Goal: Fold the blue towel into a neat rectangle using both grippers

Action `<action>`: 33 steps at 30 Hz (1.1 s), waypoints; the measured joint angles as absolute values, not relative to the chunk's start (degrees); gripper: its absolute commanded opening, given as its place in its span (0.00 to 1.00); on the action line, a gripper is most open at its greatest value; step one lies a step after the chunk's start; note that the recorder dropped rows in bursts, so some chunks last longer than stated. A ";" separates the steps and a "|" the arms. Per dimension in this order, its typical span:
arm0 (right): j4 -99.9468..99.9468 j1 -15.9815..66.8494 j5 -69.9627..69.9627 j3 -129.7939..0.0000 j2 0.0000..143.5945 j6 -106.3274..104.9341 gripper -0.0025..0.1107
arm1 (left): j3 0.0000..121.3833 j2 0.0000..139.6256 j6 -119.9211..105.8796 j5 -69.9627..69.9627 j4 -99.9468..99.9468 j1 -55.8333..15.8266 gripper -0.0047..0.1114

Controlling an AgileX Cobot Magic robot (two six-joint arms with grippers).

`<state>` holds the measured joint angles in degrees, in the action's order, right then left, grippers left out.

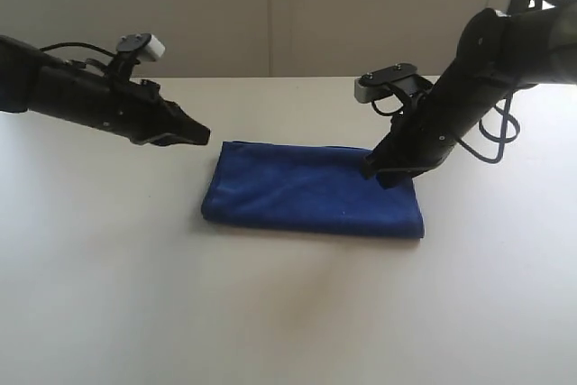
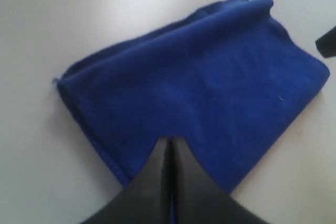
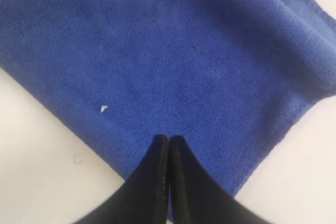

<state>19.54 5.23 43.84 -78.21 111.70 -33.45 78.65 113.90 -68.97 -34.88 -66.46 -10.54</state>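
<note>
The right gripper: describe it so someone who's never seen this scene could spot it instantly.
On the white table lies a folded blue towel. The right gripper is the black two-finger tip angled steeply down over the towel's right end, jaws shut. The left gripper, by contrast, sits nearly level off the towel's left end.

Mostly matte black, both arms. The left gripper (image 1: 203,135) tapers to a narrow wedge, and the right gripper (image 1: 374,173) is the same, with slim smooth fingers (image 3: 152,182). A small grey-silver block (image 1: 368,87) sits on the right arm's wrist, and thin black cables (image 1: 502,132) loop just behind that block.
</note>
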 measured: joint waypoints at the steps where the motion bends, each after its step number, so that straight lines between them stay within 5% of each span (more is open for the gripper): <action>1: 19.54 5.23 43.84 -78.21 111.70 -33.56 0.02 | 78.65 114.16 -68.27 -35.10 -65.39 -11.05 0.04; 12: 19.54 5.23 46.49 -78.21 113.66 -33.79 0.02 | 79.15 120.89 -71.03 -19.97 -66.83 -23.81 0.04; 33: 14.38 5.23 44.42 -78.21 113.66 -31.00 0.02 | 78.07 121.47 -59.66 -11.03 -55.22 -24.17 0.04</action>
<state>14.38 5.23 44.42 -78.21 113.66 -31.00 78.07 121.47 -59.66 -11.03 -55.22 -24.17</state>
